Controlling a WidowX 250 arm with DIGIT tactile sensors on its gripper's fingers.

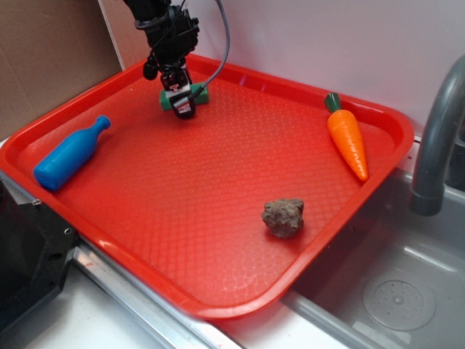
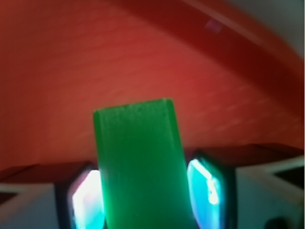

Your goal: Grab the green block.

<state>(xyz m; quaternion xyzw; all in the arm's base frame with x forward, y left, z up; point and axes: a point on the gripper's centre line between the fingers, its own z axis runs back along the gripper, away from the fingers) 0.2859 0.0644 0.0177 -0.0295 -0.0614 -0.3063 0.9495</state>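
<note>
The claw reaches down at the red tray's far edge, clamped on the green block (no writing legible).

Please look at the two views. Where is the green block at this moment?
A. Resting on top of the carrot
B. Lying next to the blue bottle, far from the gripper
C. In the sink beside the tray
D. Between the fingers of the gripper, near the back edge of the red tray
D: the wrist view shows the green block between the gripper fingers, and the exterior view places both near the back rim of the red tray.
</note>
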